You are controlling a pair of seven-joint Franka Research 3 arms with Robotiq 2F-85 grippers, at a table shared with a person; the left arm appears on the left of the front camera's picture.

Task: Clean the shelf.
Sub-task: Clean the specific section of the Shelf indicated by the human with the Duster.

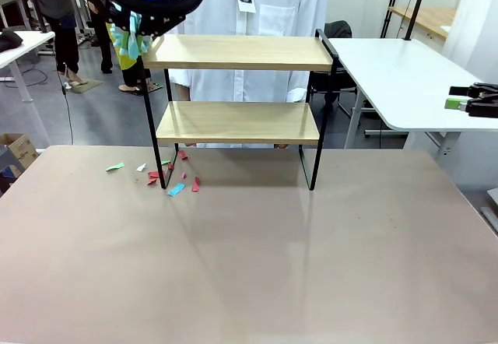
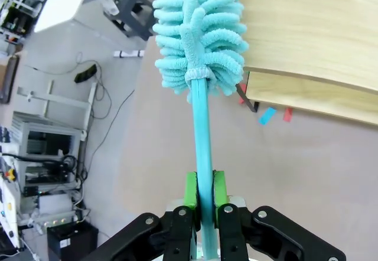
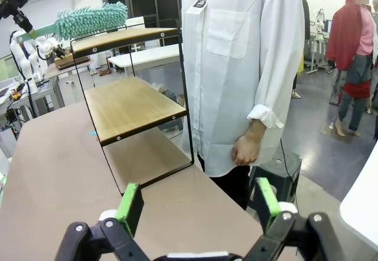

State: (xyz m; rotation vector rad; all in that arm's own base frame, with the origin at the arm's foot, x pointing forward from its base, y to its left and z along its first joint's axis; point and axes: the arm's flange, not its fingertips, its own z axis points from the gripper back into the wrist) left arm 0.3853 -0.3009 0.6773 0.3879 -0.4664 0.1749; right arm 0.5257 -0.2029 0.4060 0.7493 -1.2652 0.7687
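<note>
Two wooden boards in a thin black frame make up the shelf (image 1: 237,87), which stands upright toward the far side of my beige table (image 1: 249,266), roughly at its middle, with a person in a white shirt (image 3: 242,54) just behind it. My left gripper (image 2: 205,190) is clamped on the teal handle of a fluffy microfibre duster (image 2: 201,31) — the green pads press the stick from both sides, and the handle runs straight out between them. The duster's shaggy head sits at the left end of the shelf's top board, overlapping its edge in my left wrist view; I cannot tell whether the fibres touch the wood. Both boards look bare on top. On the table, around the shelf's left front leg, lies a scatter of small paper scraps (image 1: 175,177) — red, blue, green and white — some just under the lower board and some further out to the left. My right gripper (image 3: 198,202) stands wide open with nothing between its fingers; it hangs off to the right, well apart from the shelf, looking at the shelf's right end. The person's hand (image 3: 247,149) hangs loose at their side, beside that end of the frame and not touching it.
</note>
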